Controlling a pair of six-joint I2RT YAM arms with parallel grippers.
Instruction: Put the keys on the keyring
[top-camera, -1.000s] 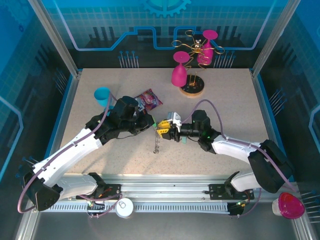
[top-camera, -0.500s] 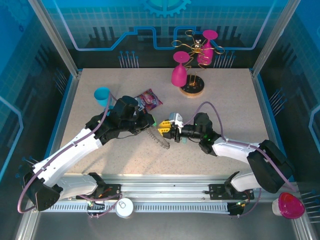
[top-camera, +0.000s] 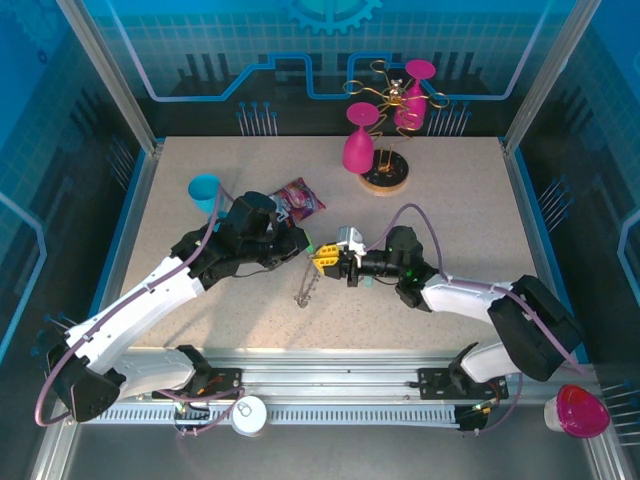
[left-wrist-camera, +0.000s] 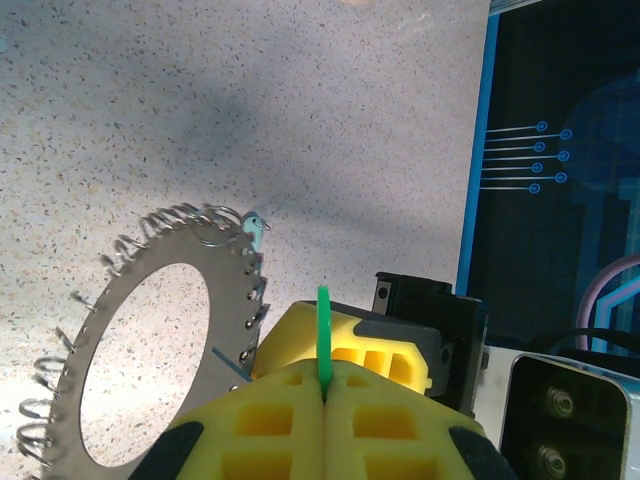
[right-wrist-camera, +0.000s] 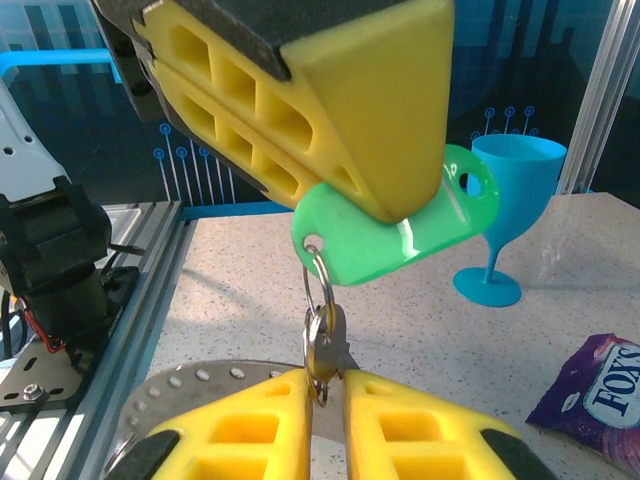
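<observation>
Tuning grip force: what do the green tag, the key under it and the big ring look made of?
By the look: green tag, glossy moulded plastic, with soft highlights on its face. The key, bare metal with a silvery glint. The big ring, probably flat sheet metal, matt grey, fringed with thin wire loops.

I'm looking at a speckled beige tabletop (top-camera: 460, 200) with blue edging (top-camera: 128, 225) down its sides, and a grooved aluminium rail (top-camera: 340, 378) runs across the near edge. Slanted aluminium posts (top-camera: 108, 75) frame the back corners, and between them stands a translucent blue back panel (top-camera: 200, 50) printed with a fine grid, circuit-style lines and a gear motif (top-camera: 330, 12). The side panels (top-camera: 40, 150) are darker blue with the same line pattern, and even light leaves only soft shadows on the table.
</observation>
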